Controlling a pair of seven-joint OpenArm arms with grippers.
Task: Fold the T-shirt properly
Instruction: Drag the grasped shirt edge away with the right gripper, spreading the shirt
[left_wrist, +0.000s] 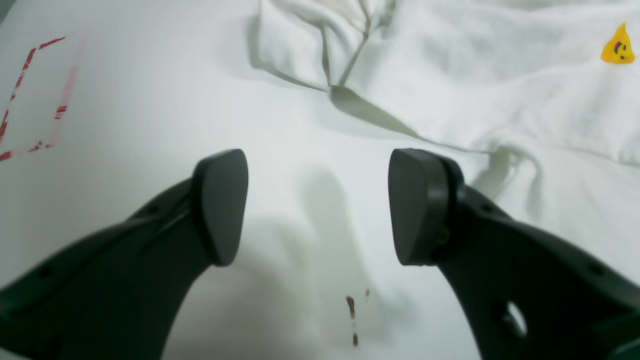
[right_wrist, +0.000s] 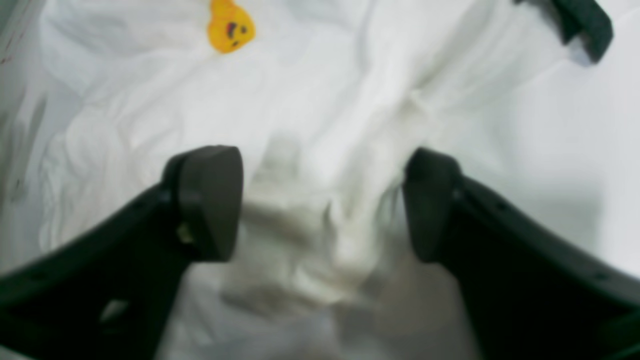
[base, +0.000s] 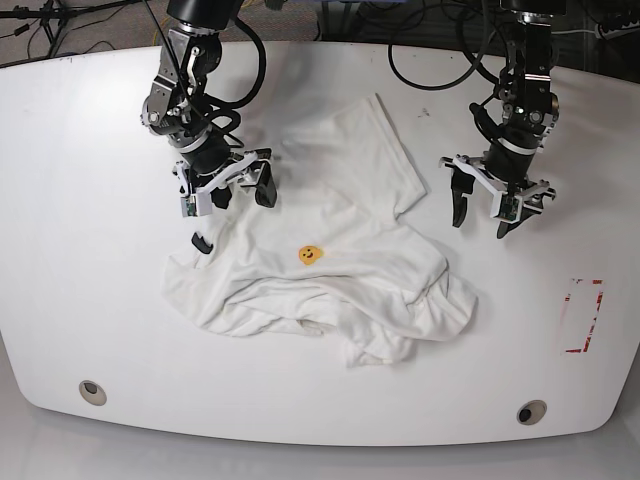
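On the left of the base view, the right tool (base: 228, 190) hangs low over the upper left part of the T-shirt (base: 330, 270), its jaws spread with rumpled white cloth between them; the blurred wrist view does not show whether they pinch it. At the middle of the white desk (base: 80, 250) the shirt lies crumpled, a small yellow face print (base: 311, 254) showing. To the right, the left tool (base: 486, 208) stands open and empty above bare desk beside the shirt's edge, with red tape marks (base: 585, 315) farther right.
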